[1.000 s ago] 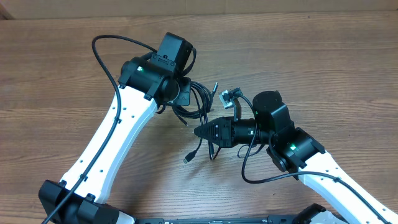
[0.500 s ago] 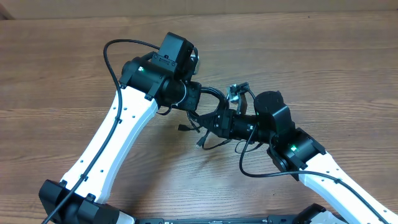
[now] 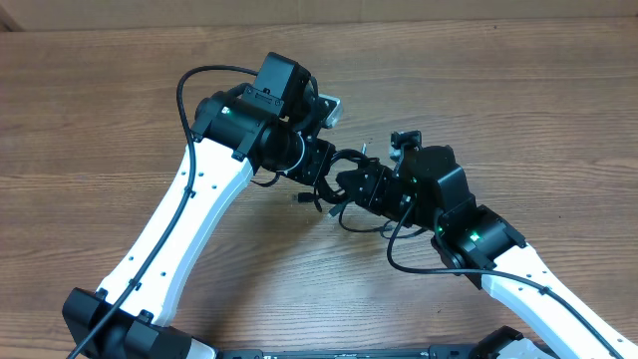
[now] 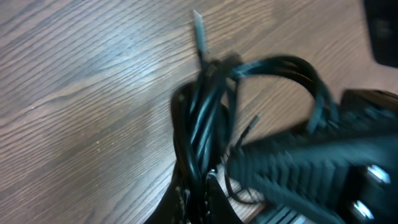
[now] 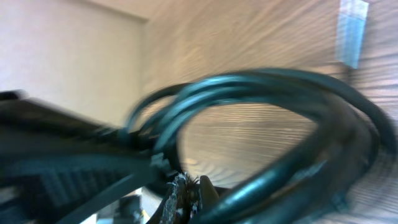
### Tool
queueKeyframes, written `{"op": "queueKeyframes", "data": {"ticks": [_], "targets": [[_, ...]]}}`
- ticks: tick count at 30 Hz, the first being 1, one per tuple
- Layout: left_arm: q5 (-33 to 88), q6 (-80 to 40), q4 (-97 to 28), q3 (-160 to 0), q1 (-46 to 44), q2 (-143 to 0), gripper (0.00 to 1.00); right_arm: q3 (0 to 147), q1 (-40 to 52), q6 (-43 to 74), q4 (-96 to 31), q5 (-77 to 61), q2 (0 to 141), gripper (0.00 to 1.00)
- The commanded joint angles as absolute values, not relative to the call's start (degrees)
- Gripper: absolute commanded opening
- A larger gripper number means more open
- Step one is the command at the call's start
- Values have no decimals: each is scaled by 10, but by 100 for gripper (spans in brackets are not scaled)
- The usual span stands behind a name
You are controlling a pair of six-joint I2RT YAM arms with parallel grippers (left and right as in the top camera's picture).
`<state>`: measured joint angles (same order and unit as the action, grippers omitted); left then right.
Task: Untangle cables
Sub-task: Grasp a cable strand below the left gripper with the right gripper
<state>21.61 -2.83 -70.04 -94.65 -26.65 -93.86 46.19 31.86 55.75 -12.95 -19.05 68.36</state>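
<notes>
Several thin black cables (image 3: 346, 158) are gathered into one tangled bundle between the left claw (image 3: 321, 168) and the right claw (image 3: 347, 185), over the worktop (image 4: 74, 93). The bundle is pinched by the closed left claw. It is also caught at the closed right claw, although that close view is blurred. The cords are bent into overlapping loops. One silver plug end (image 4: 198, 23) is pointed away from the bundle, and some loose ends (image 3: 304, 199) are seen below it.
</notes>
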Motion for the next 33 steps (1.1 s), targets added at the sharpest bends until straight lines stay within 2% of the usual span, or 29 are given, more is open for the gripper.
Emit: {"op": "queueKeyframes", "data": {"ticks": [1, 8, 21, 33], "targets": [[264, 13, -707, -961, -274, -927, 4, 477, 308, 557, -154, -115, 679, 4], [153, -14, -679, -961, -274, -927, 4, 477, 308, 557, -206, -133, 679, 4], [143, -57, -657, -959, -274, -927, 4, 477, 308, 537, -224, -165, 679, 4], [-9, -221, -658, -958, -274, -943, 8, 477, 308, 520, -234, -174, 679, 4]]}}
